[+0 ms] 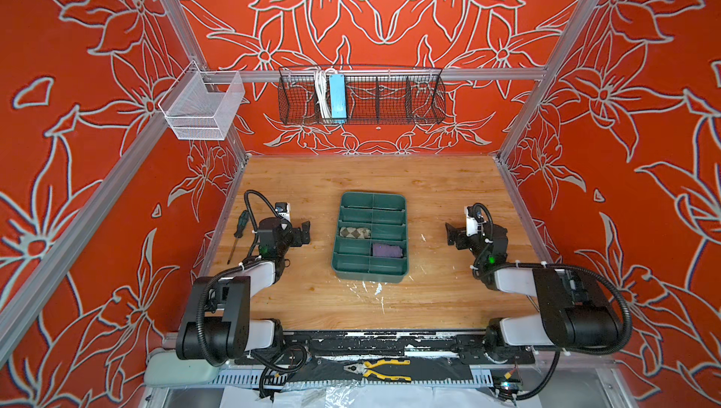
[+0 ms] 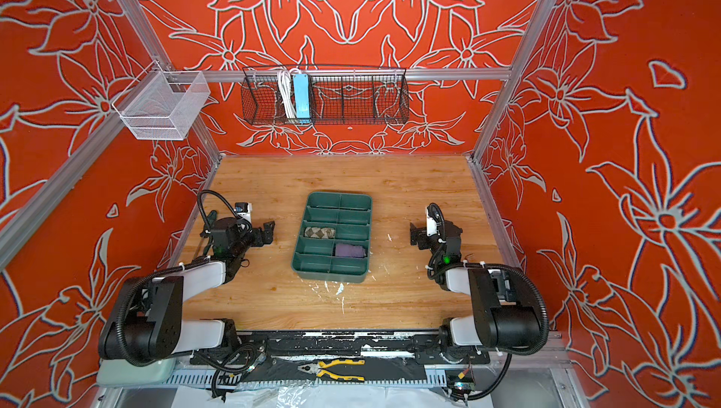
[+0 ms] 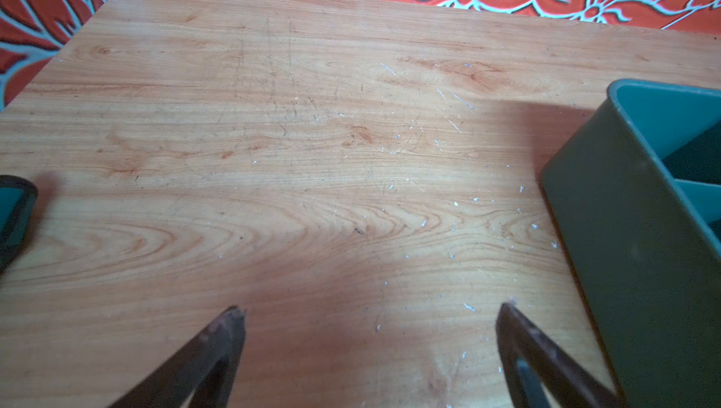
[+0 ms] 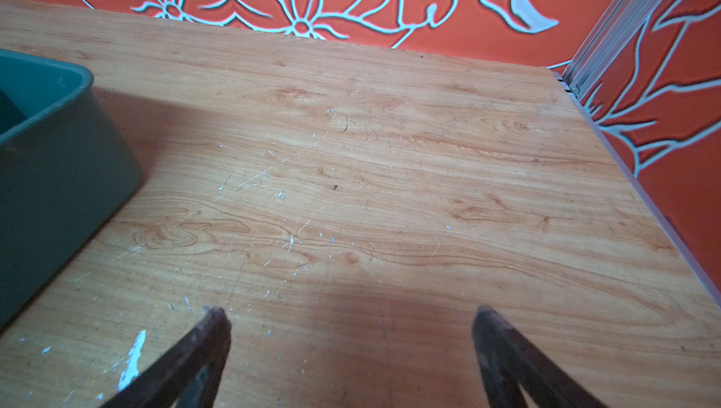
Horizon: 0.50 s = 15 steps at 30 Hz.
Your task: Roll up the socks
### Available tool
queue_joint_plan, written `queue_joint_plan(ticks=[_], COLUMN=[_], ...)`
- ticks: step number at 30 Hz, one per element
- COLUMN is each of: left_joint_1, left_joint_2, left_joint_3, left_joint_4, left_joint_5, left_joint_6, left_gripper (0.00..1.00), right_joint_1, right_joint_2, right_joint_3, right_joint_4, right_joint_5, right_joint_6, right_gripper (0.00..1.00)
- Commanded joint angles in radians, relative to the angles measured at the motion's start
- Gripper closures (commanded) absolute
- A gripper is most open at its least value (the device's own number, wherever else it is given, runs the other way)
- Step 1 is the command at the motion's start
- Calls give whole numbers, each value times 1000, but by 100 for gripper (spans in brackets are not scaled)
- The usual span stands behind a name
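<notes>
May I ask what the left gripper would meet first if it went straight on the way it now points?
Probably the bare wooden table: the left gripper, jaws open, aims down at it, with the green tray off to one side.

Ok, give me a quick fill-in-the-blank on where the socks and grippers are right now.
In the green tray, the beige argyle sock lies in the column nearer the ___ arm.
The purple sock lies in the column nearer the ___ arm.
The left gripper and right gripper both stand ___, holding nothing.
Missing: left; right; open.
</notes>
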Motion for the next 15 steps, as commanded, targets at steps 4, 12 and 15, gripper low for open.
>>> queue_joint_plan(ticks=[4, 12, 15], left_joint_1=[2, 1, 1], left_joint_2=[3, 5, 11], left_joint_3=[8, 8, 13], left_joint_4=[-5, -6, -9], left_joint_5=[-9, -9, -12], left_joint_6=[-5, -5, -7], left_gripper=[3, 3, 3], right_joint_1=[-4, -5, -4], right_joint_2=[0, 0, 0], right_joint_3=[20, 20, 19], right_joint_4=[-8, -8, -8], right_joint_5=[-7, -7, -7], right_joint_6=[1, 2, 1], right_gripper=[2, 2, 2])
